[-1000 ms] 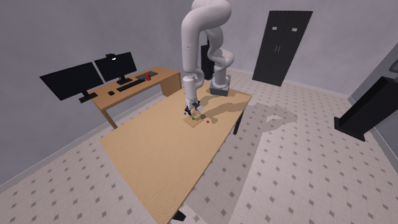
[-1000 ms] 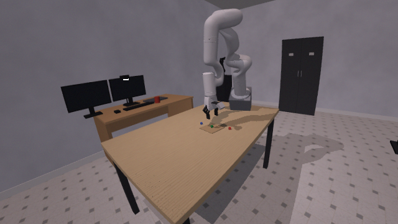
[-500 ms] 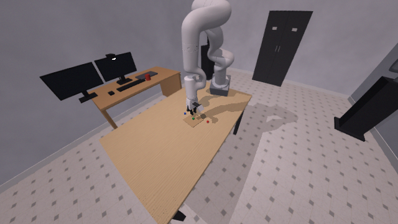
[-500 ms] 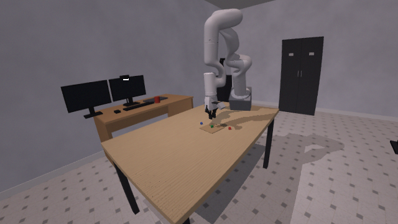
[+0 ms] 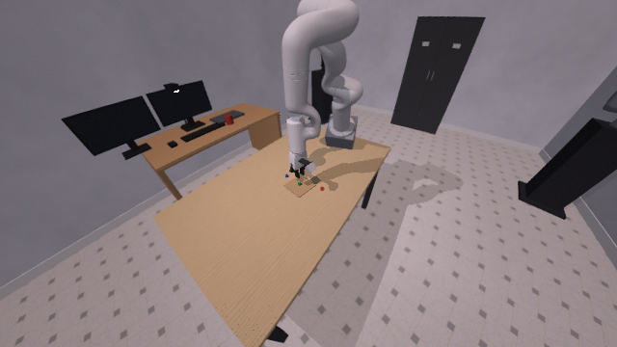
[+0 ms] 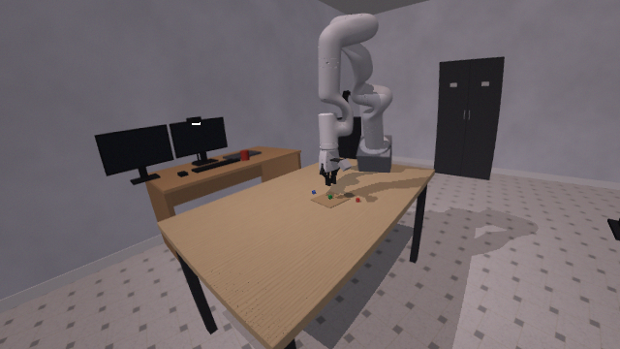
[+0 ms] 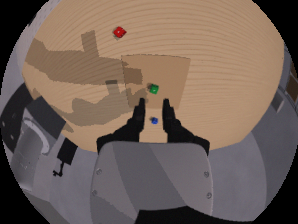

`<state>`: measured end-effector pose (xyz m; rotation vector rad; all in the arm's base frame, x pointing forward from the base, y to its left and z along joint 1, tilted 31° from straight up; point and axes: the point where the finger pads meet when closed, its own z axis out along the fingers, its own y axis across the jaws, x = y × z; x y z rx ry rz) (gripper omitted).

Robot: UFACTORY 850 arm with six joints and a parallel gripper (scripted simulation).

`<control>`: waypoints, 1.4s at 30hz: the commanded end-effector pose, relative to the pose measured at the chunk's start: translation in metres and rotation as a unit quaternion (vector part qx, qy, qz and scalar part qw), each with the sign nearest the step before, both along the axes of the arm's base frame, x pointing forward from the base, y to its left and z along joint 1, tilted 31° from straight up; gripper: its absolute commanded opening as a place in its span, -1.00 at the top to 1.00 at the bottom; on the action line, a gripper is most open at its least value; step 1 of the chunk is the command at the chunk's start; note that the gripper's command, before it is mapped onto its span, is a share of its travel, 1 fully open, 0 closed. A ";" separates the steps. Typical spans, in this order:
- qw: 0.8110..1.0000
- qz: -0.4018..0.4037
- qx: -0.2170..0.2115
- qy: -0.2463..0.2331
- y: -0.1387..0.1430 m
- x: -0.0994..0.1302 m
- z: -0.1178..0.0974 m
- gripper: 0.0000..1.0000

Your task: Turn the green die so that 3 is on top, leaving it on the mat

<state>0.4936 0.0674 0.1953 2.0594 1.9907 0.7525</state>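
My gripper [image 7: 153,103] hangs above the mat's [image 7: 174,76] near edge, fingers partly drawn in with nothing between, pre-sized for a small cube. Green die [image 7: 153,88] sits on the mat; blue die [image 7: 153,120] and red die [image 7: 120,31] lie off it.

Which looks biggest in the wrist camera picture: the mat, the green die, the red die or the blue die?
1. mat, by far.
2. red die and green die look about alike.
3. blue die looks smallest, though the dice may match.

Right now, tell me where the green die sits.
In the wrist view the green die lies on the mat, just beyond the end effector, blue die nearest.
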 end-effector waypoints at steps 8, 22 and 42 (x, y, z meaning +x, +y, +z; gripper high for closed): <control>1.000 0.000 0.000 -0.001 0.000 0.000 0.000 0.38; 1.000 0.000 0.000 -0.001 0.001 0.003 -0.005 0.38; 1.000 0.000 0.000 -0.001 0.007 0.015 -0.027 0.38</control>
